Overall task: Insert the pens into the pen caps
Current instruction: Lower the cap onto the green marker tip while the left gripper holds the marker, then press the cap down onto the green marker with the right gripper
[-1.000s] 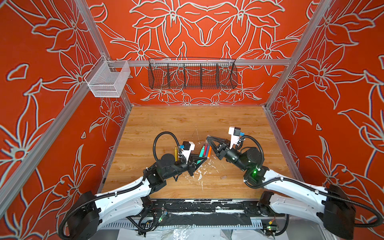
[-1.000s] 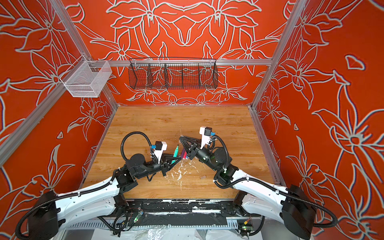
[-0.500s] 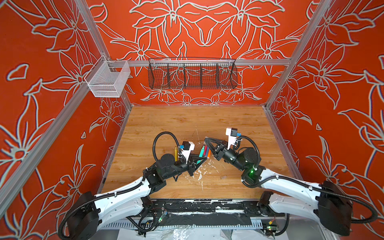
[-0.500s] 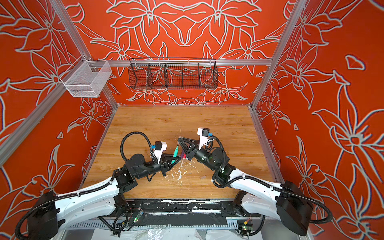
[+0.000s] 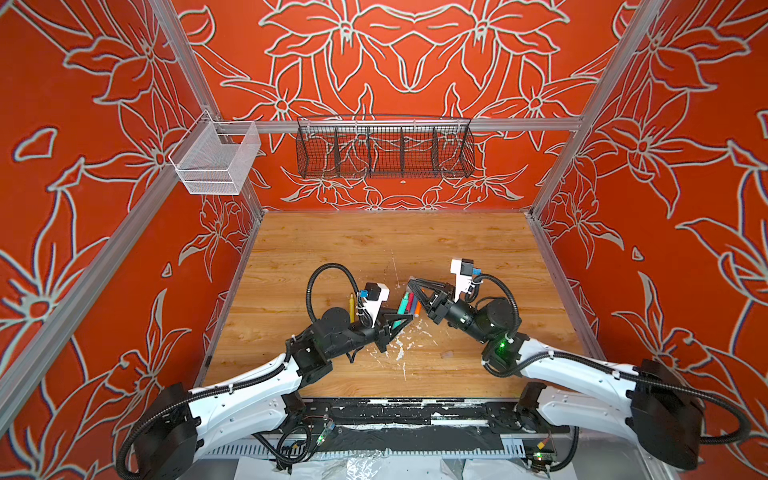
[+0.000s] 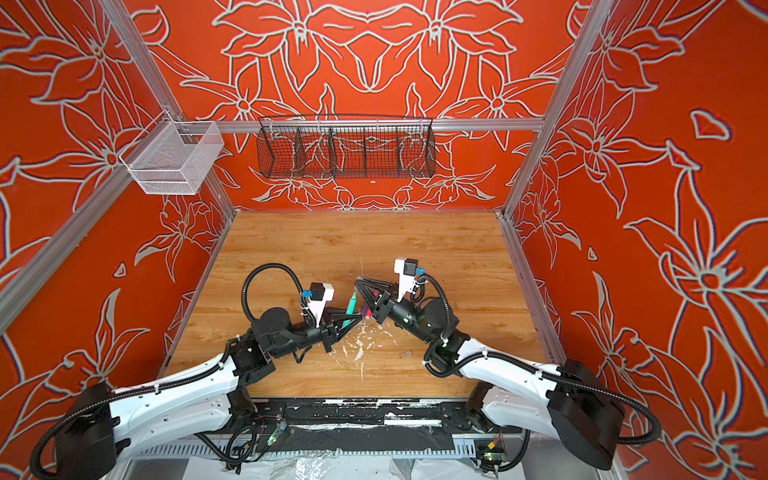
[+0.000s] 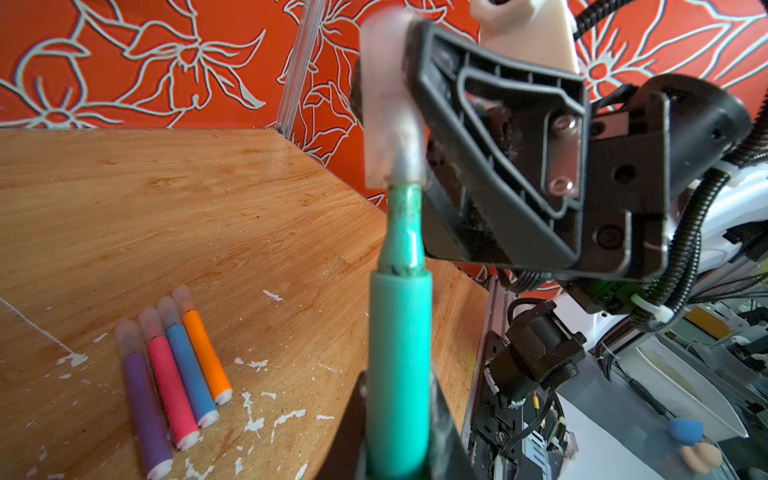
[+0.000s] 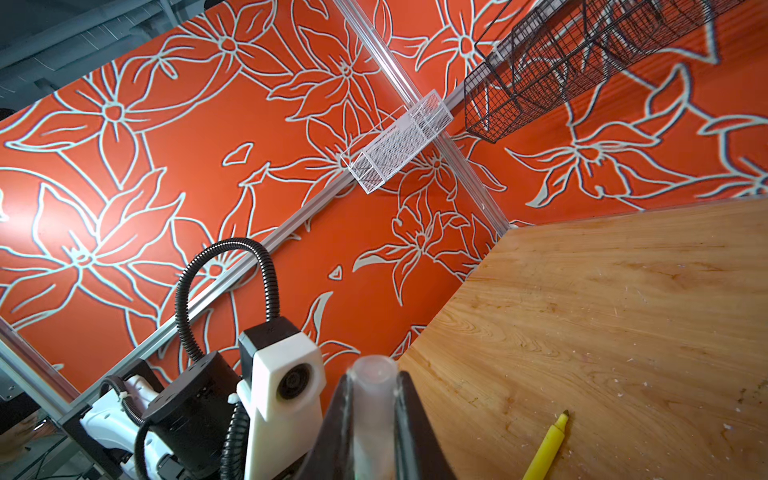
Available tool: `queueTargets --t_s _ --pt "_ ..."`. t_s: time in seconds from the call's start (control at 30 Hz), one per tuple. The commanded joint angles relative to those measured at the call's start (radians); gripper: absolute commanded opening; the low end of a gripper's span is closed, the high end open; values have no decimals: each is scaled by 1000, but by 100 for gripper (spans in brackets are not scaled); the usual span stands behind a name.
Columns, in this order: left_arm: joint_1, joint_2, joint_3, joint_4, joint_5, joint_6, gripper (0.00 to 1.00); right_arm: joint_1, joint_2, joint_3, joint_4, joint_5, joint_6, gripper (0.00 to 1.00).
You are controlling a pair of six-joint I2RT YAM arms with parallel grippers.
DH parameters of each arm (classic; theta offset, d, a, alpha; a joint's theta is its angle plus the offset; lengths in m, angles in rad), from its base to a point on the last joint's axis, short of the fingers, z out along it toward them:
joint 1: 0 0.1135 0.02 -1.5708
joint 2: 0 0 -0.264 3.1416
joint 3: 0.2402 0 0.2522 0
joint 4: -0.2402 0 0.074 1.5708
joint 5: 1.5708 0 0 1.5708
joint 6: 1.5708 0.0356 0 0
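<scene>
The green pen (image 7: 398,353), pinched by the left gripper (image 7: 398,399) above the wooden table (image 7: 208,187), has its tip just inside the translucent cap (image 7: 388,104) pinched by the right gripper (image 8: 374,415). The cap seems slightly off-line; pushing may jam it or slide the pen through the jaws.

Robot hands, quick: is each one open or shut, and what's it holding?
The left gripper is shut on the green pen.
The right gripper is shut on a clear pen cap.
</scene>
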State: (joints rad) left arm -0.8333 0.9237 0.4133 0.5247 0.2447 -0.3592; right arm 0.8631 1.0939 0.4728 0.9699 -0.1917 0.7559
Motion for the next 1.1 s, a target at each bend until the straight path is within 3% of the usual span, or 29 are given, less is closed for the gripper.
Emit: queueTargets --t_s 0.0,1.07 --pt "-7 -19 22 43 -6 15 0 1 -2 -15 26 -19 11 0" --pt "-7 -45 9 93 36 -45 0 7 85 -75 67 -92 49 0"
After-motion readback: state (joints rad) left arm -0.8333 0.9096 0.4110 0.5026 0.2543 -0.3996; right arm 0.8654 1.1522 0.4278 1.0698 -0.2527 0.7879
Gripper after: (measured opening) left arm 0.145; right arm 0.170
